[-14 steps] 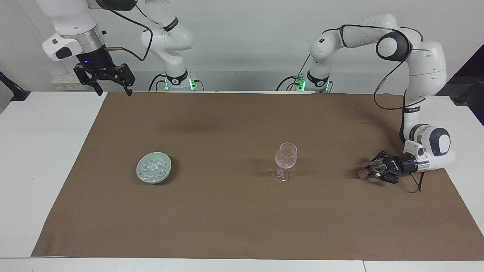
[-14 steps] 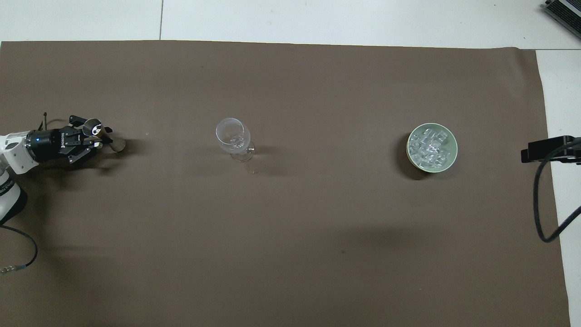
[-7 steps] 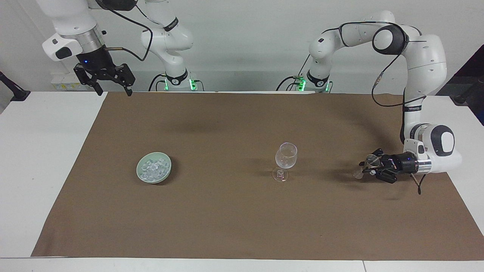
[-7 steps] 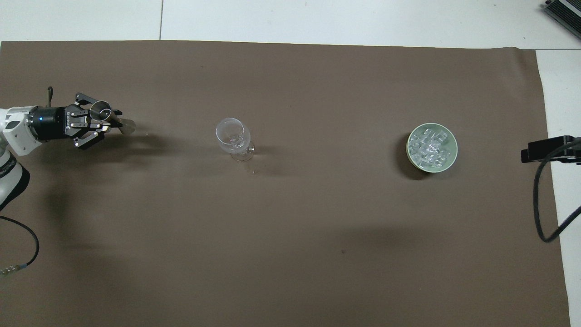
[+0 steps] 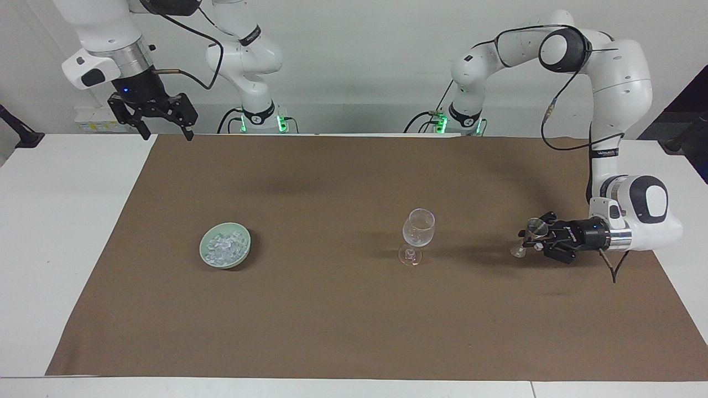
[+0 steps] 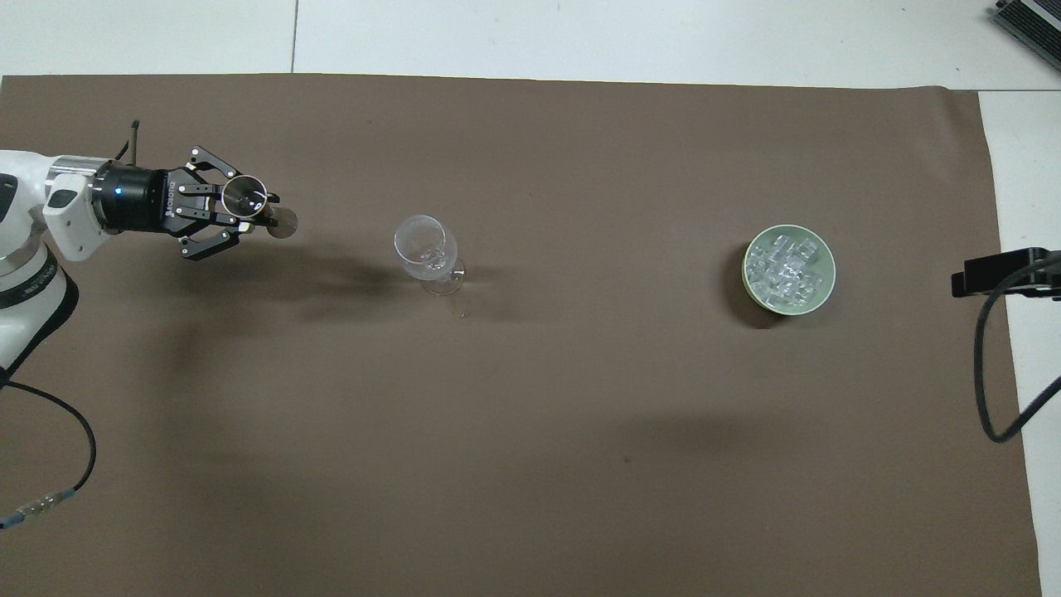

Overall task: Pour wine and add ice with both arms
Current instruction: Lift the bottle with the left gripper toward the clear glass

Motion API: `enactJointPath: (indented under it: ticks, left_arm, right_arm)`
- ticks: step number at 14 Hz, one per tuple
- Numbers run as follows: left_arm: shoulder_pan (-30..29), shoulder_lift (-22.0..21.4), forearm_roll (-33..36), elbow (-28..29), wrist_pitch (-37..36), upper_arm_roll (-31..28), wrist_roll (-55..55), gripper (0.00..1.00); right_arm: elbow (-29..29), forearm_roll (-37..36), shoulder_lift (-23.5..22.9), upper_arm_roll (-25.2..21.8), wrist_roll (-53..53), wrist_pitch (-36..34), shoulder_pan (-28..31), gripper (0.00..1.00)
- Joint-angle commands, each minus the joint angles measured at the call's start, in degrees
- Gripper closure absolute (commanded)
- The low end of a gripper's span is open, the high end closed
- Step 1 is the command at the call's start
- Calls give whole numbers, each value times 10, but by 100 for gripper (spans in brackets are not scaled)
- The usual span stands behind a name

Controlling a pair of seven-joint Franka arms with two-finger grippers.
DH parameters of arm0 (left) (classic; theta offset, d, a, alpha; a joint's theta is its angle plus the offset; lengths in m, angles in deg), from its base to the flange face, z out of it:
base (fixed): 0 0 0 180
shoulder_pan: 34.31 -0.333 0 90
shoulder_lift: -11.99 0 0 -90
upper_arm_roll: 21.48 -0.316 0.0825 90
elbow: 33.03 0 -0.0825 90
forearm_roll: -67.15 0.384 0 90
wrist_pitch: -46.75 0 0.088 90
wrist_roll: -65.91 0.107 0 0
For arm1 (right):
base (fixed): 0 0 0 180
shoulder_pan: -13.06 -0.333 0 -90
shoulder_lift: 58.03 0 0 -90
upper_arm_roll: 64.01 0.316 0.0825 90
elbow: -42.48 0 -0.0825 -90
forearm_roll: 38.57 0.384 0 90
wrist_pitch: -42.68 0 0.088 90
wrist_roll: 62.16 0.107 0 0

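Looking across the brown mat [image 5: 332, 309], you will find two containers standing on it. A pale green bowl [image 5: 245, 249] toward the right arm's end of the table holds the ice [image 5: 223, 247], a heap of small clear cubes filling most of its hollow. A clear stemmed wine glass [image 5: 418, 228] stands upright near the middle of the mat; you cannot tell whether it holds any liquid.

Note the left gripper [image 5: 532, 241], lying level and raised a little over the mat toward the left arm's end of the table. Its fingers are clamped together on a small metal measuring cup [image 5: 535, 226], a double-ended cup whose upper mouth faces up in the overhead view [image 6: 244, 192]. Its contents cannot be made out. The wine glass stands between this cup and the bowl, so the ice lies well apart from the held cup.

Observe the right gripper [image 5: 164, 131], fingers spread apart and holding nothing, waiting high above the mat's short edge at the right arm's end.
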Motion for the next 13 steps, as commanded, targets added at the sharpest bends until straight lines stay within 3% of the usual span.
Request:
enactJointPath:
  ticks: [1, 6, 13]
  left_arm:
    - [40, -23, -12, 27, 10, -14, 1, 100]
    - [90, -45, -19, 52, 52, -16, -9, 100]
    - [109, -72, -22, 53, 79, -19, -35, 100]
  right_arm:
    - [-1, -1, 1, 1, -16, 3, 4, 0]
    - [-1, -1, 1, 1, -16, 3, 4, 0]
    - [-1, -1, 1, 1, -16, 3, 4, 0]
